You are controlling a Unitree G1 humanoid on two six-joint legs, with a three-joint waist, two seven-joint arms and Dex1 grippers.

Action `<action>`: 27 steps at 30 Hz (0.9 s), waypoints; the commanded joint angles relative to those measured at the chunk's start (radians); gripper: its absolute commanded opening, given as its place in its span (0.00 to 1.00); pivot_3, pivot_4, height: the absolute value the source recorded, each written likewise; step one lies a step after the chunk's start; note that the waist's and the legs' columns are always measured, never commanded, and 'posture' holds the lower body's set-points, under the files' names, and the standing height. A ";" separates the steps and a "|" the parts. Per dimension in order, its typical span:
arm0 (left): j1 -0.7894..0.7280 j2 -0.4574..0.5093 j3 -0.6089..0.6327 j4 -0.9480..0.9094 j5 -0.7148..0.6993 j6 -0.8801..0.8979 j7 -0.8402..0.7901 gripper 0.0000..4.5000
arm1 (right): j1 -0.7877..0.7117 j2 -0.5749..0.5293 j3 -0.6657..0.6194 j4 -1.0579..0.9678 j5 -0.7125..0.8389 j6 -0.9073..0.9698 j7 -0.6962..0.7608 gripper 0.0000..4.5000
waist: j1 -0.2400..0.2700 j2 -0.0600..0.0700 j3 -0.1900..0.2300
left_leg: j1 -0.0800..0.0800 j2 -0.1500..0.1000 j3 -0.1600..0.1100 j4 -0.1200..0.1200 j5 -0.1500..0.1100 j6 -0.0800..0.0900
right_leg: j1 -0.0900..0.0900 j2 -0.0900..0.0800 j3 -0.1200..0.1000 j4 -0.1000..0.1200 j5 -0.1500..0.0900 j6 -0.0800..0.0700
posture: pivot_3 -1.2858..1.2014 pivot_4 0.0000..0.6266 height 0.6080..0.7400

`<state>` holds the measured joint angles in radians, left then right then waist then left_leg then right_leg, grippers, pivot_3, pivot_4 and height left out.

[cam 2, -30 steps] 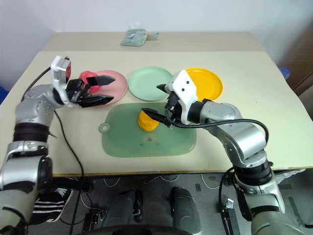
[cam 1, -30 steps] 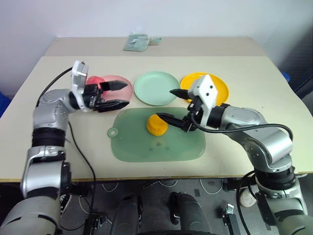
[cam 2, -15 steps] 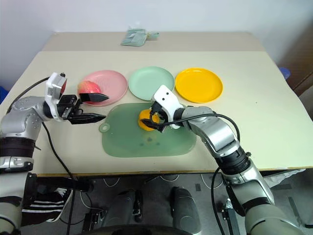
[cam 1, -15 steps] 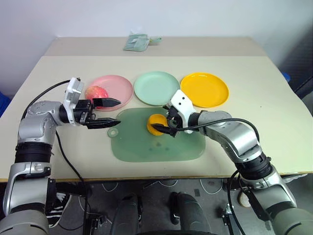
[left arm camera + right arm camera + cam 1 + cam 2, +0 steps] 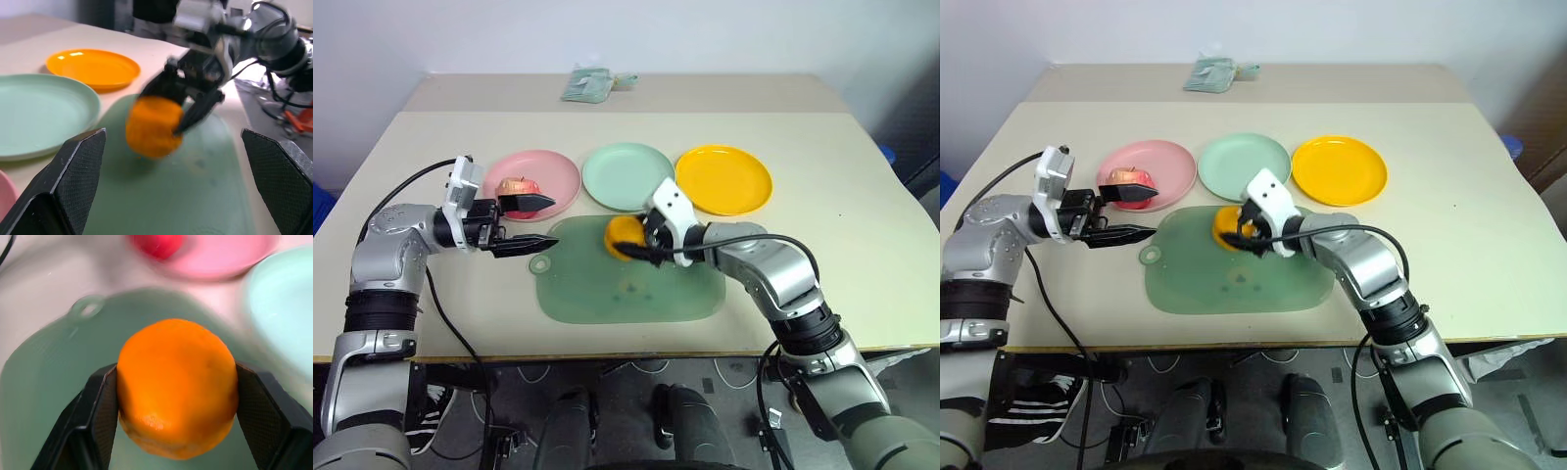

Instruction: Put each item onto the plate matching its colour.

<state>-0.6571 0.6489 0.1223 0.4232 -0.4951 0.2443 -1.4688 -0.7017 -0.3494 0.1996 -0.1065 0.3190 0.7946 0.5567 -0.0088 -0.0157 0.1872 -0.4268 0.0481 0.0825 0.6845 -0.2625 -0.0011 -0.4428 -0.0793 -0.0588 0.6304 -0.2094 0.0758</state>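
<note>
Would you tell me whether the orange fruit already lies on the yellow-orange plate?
No, the orange fruit sits between the right gripper fingers over the green mat.

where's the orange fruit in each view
Left eye view: orange fruit at the green mat's far edge, in the right end effector.
Right eye view: same spot.
Left wrist view: centre, over the mat.
Right wrist view: centre, between the fingers.
Shared landmark: the mat.

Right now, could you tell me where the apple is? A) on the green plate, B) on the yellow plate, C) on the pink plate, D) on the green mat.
C: the apple sits on the pink plate, with the left gripper beside it, jaws open and holding nothing.
</note>
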 commanded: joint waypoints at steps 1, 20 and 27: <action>-0.065 -0.044 0.044 0.015 -0.004 -0.054 0.095 1.00 | -0.111 -0.004 -0.172 0.132 -0.066 -0.140 -0.157 0.61 | 0.001 0.000 0.000 | 0.000 0.000 0.000 0.000 0.000 0.000 | 0.000 0.000 0.000 0.000 0.000 0.000 | 0.52 0.24 1.00; -0.053 -0.081 0.079 -0.046 -0.126 0.039 0.040 1.00 | -0.180 -0.081 -0.341 0.506 -0.035 -0.412 -0.079 0.99 | -0.035 0.002 0.001 | 0.001 0.000 0.002 -0.003 0.000 0.000 | -0.001 0.000 0.002 0.000 0.000 0.001 | 0.52 0.24 1.00; 0.022 -0.013 0.038 -0.133 -0.148 0.140 -0.059 1.00 | 0.067 -0.255 -0.238 -0.029 0.155 -0.045 0.180 0.99 | -0.009 0.002 0.001 | 0.001 0.000 0.001 -0.003 0.000 0.001 | 0.000 0.000 0.001 0.000 -0.001 0.001 | 0.52 0.24 1.00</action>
<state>-0.6336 0.6243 0.1705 0.3297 -0.6312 0.3704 -1.5089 -0.6306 -0.5827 -0.0392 -0.0579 0.4425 0.6982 0.7232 -0.0178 -0.0137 0.1884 -0.4261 0.0485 0.0834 0.6825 -0.2630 -0.0005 -0.4432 -0.0796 -0.0575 0.6299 -0.2101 0.0770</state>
